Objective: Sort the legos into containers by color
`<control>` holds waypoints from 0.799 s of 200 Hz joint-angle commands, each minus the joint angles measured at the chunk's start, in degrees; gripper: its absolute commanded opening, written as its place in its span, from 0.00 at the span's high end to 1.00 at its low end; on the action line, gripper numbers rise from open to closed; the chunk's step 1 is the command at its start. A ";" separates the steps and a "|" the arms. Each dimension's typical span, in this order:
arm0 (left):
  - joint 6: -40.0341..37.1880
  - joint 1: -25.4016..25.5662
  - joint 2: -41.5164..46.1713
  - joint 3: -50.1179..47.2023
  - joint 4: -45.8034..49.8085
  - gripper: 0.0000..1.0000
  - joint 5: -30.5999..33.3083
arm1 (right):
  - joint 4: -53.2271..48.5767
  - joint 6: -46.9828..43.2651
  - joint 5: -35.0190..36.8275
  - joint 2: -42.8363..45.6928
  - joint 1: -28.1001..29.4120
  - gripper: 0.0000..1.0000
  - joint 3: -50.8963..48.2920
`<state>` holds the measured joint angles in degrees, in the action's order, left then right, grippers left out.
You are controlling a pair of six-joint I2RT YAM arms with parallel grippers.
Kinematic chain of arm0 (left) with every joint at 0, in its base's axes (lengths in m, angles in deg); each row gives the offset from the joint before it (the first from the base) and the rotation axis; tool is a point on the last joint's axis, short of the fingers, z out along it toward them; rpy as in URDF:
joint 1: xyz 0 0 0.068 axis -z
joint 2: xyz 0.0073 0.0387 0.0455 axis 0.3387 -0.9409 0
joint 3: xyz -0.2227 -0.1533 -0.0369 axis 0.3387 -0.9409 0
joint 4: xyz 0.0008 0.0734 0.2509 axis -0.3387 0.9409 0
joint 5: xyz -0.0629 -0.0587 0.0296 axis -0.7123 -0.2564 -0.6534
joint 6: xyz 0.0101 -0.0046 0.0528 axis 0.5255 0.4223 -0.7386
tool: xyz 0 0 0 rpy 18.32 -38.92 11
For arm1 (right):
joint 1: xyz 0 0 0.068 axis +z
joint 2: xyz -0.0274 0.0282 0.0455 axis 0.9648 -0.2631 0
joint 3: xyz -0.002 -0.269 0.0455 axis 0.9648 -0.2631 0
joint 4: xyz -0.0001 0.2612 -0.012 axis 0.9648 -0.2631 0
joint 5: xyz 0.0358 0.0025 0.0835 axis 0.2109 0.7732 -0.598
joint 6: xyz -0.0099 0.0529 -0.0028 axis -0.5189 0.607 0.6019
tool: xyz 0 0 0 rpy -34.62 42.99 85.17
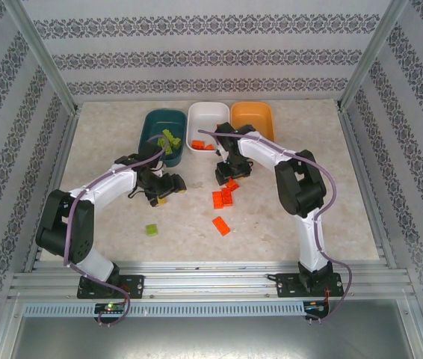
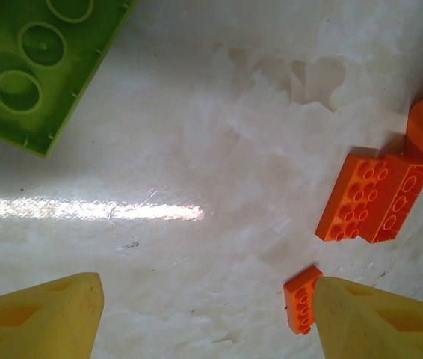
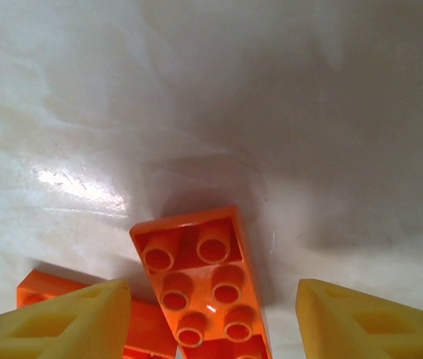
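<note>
My left gripper (image 1: 168, 187) hangs open low over the table, with mostly bare tabletop between its yellow fingers (image 2: 47, 318). A lime green lego (image 2: 28, 63) lies ahead to the left. Orange legos (image 2: 372, 198) lie to the right, and a small orange one (image 2: 301, 299) sits by the inner side of the right finger. My right gripper (image 3: 213, 288) is open and straddles an orange lego (image 3: 196, 262) lying on the table, with a gap on the right side. The teal bin (image 1: 152, 123) holds green legos (image 1: 170, 140). The white bin (image 1: 210, 116) holds orange legos (image 1: 200, 145). The orange bin (image 1: 252, 120) stands beside it.
A loose green lego (image 1: 152, 229) and orange legos (image 1: 221, 225) lie in the near middle of the table. A second orange lego (image 3: 47, 288) lies partly behind my right gripper's left finger. Patterned walls and metal rails close in the table on all sides.
</note>
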<state>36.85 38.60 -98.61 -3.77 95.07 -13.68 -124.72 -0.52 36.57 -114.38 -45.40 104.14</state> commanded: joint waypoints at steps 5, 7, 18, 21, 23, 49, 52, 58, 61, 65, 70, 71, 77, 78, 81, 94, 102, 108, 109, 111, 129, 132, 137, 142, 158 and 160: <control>1.24 0.51 2.10 -0.54 1.29 0.25 0.76 | 0.25 -0.14 0.70 -1.62 -0.82 0.43 1.13; 1.32 0.52 2.09 -0.52 1.30 0.25 0.77 | 0.32 -0.07 0.78 -1.74 -0.86 0.43 1.12; 1.42 0.51 2.28 -0.50 1.39 0.25 0.77 | 0.49 0.03 0.93 -2.04 -1.08 0.45 1.17; 1.49 0.51 2.34 -0.46 1.43 0.25 0.74 | 0.46 0.10 1.01 -2.19 -1.21 0.45 1.17; 1.49 0.50 2.32 -0.43 1.40 0.25 0.70 | 0.46 0.14 1.12 -2.24 -1.26 0.46 1.20; 1.68 0.55 2.26 -0.39 1.53 0.24 0.61 | 0.58 0.89 1.41 -2.40 -2.41 0.53 0.75; 1.75 0.53 2.26 -0.42 1.46 0.24 0.62 | 0.56 0.98 1.34 -2.28 -2.56 0.54 0.57; 1.86 0.55 2.17 -0.43 1.23 0.24 0.47 | 0.79 1.09 1.25 -2.06 -2.86 0.57 0.30; 1.94 0.54 2.01 -0.49 1.10 0.24 0.43 | 0.88 1.23 1.22 -1.93 -3.01 0.59 -0.01; 2.08 0.52 1.88 -0.47 0.95 0.24 0.30 | 1.04 1.19 1.16 -1.78 -3.21 0.61 -0.37; 2.25 0.58 1.82 -0.51 0.64 0.24 0.16 | 1.17 1.31 1.08 -1.41 -3.44 0.64 -0.77; 2.31 0.56 1.73 -0.51 0.56 0.24 0.12 | 1.21 1.34 1.07 -1.30 -3.47 0.64 -0.88; 2.52 0.53 1.57 -0.51 0.20 0.24 -0.08 | 1.46 1.36 0.90 -0.90 -3.78 0.66 -1.40; 2.63 0.53 1.56 -0.47 0.17 0.24 -0.09 | 1.49 1.36 0.89 -0.87 -3.82 0.67 -1.46; 2.69 0.53 1.48 -0.51 -0.05 0.24 -0.18 | 1.56 1.44 0.84 -0.57 -3.93 0.67 -1.75; 3.22 0.57 1.17 -0.57 -0.87 0.23 -0.44 | 1.63 1.64 0.57 0.91 -4.41 0.71 -2.81; 3.43 0.57 0.99 -0.50 -1.25 0.23 -0.54 | 1.64 1.70 0.26 1.98 -4.62 0.72 -3.38; 3.52 0.55 0.92 -0.36 -1.44 0.23 -0.46 | 1.64 1.86 -0.01 3.11 -4.72 0.73 -3.87; 3.52 0.54 0.89 -0.35 -1.49 0.23 -0.46 | 1.67 1.87 -0.04 3.29 -4.68 0.73 -3.97; 3.52 0.53 0.86 -0.34 -1.53 0.23 -0.48 | 1.65 1.90 -0.11 3.66 -4.79 0.73 -4.17; 3.62 0.55 0.32 -0.06 -2.00 0.23 -0.54 | 1.04 2.45 -1.68 7.20 -5.07 0.74 -5.80; 3.61 0.59 0.28 -0.07 -2.10 0.22 -0.55 | 1.00 2.62 -2.40 7.74 -5.08 0.74 -6.16; 3.69 0.64 0.22 -0.10 -2.36 0.22 -0.57 | 0.88 2.90 -3.61 8.89 -5.16 0.74 -6.64; 3.87 0.67 0.13 -0.24 -2.68 0.22 -0.54 | 0.90 3.34 -5.12 10.08 -5.24 0.74 -7.26; 4.50 0.89 -0.07 -0.75 -4.00 0.22 -0.63 | 1.33 4.94 -10.31 13.73 -5.43 0.74 -8.88; 4.60 0.93 -0.11 -0.81 -4.15 0.22 -0.63 | 1.34 5.20 -11.14 14.22 -5.48 0.74 -9.02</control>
<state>39.86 38.63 -98.02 -3.77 93.89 -13.92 -122.89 1.93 33.38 -107.54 -50.54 96.89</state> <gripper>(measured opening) 0.778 0.292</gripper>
